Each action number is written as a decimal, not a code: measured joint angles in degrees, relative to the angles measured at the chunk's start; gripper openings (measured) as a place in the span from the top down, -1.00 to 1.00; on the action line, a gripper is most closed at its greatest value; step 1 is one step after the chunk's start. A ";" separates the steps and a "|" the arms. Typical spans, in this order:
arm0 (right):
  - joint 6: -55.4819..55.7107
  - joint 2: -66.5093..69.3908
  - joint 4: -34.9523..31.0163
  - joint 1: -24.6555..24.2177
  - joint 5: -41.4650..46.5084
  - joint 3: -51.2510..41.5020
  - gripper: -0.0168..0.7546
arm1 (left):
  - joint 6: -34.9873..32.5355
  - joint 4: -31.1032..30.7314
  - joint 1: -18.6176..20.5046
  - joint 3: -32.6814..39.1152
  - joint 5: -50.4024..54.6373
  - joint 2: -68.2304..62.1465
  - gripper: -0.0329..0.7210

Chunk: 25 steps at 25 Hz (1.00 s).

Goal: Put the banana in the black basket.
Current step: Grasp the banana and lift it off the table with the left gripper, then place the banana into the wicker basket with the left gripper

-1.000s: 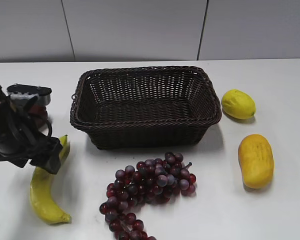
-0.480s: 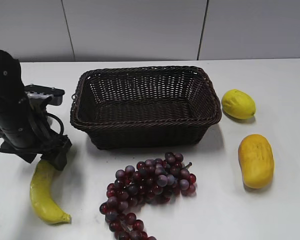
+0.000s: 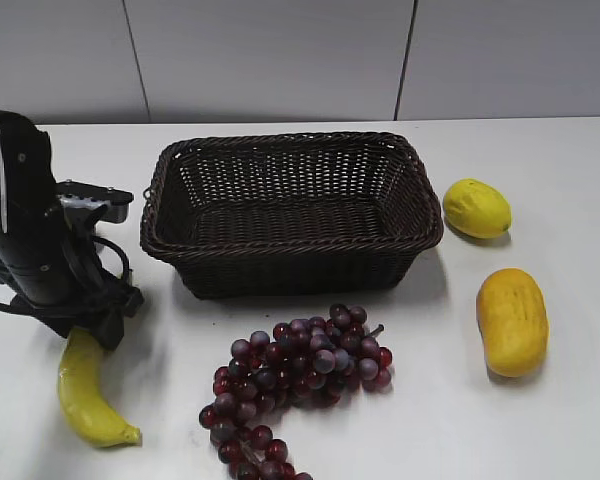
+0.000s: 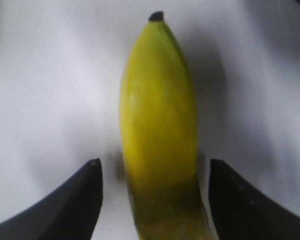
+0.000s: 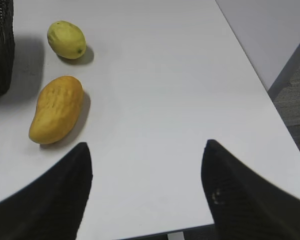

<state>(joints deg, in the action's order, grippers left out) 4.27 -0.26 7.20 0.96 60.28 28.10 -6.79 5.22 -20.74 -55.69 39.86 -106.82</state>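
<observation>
Down comes my left gripper (image 4: 152, 200) over the banana's (image 3: 86, 392) upper end since a moment ago — jaws wide, straddling the fruit on the white table (image 3: 540, 430) left of the black basket (image 3: 290, 210) — while my right gripper (image 5: 147, 192) hangs open near the orange-yellow fruit (image 5: 56, 109).

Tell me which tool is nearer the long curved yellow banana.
Left. The left tool straddles the long curved yellow banana, open, a finger on each side. The right tool hovers over bare table, no banana in its view.
</observation>
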 joint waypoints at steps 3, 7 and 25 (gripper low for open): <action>0.00 0.00 0.00 0.00 -0.07 0.00 -0.47 | 0.00 -0.07 0.00 0.00 0.06 -0.50 -0.12; 0.00 0.00 0.00 0.00 -0.07 0.00 -0.47 | 0.00 -0.11 0.00 -0.07 0.31 -0.50 0.12; 0.00 0.00 0.00 0.00 -0.03 0.00 -0.47 | 0.99 -7.84 0.00 -22.55 29.14 0.94 0.12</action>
<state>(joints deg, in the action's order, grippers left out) 4.27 -0.26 7.20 0.96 60.25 28.10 -5.80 -2.62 -20.74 -78.23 69.00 -105.89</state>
